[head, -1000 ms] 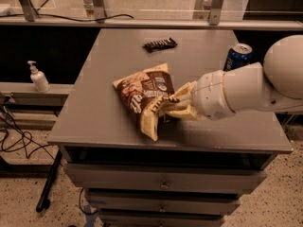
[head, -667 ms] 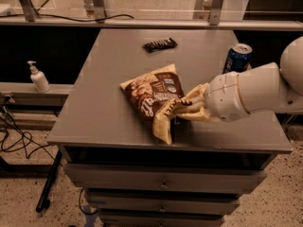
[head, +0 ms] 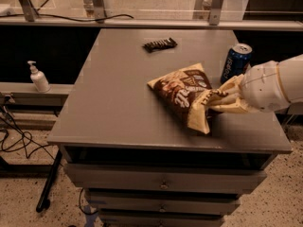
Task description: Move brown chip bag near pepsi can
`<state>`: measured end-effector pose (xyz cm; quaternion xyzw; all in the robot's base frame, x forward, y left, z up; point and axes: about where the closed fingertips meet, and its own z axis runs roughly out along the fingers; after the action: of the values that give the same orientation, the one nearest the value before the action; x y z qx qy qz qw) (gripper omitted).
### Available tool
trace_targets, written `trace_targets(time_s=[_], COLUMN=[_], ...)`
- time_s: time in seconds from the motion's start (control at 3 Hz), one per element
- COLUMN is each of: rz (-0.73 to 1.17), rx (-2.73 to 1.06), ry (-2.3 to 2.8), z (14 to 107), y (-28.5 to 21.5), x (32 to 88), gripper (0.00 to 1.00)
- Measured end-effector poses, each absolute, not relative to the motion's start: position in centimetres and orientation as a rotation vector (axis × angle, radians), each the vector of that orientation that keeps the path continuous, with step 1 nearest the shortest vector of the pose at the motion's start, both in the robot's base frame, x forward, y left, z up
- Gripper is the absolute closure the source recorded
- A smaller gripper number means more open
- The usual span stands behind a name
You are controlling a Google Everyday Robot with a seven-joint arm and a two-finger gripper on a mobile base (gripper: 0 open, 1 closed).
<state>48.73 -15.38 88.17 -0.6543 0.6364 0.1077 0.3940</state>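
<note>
The brown chip bag (head: 182, 92) is a crinkly dark brown bag with cream-yellow edges, held over the right half of the grey table (head: 118, 103). My gripper (head: 214, 100) comes in from the right and is shut on the bag's right edge. The blue pepsi can (head: 235, 63) stands upright near the table's right edge, just right of the bag's top corner and close behind my gripper.
A small dark candy bar (head: 160, 44) lies at the back middle of the table. A white pump bottle (head: 38, 77) stands on a low shelf at the left. Drawers sit under the table top, cables lie on the floor at the left.
My gripper has carried the chip bag to the right and a little back, so it is now close beside the pepsi can. The can and candy bar have not moved.
</note>
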Motion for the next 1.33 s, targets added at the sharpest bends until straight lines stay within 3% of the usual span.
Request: trace_targets(time_s=[0.67,1.33], rz=[0.287,0.362], rx=[-1.674,-1.703], ry=[1.614,1.586], z=[89.3,88.5], y=[-21.6,-24.6], x=[51.4,53.3], gripper=[1.0,1.0])
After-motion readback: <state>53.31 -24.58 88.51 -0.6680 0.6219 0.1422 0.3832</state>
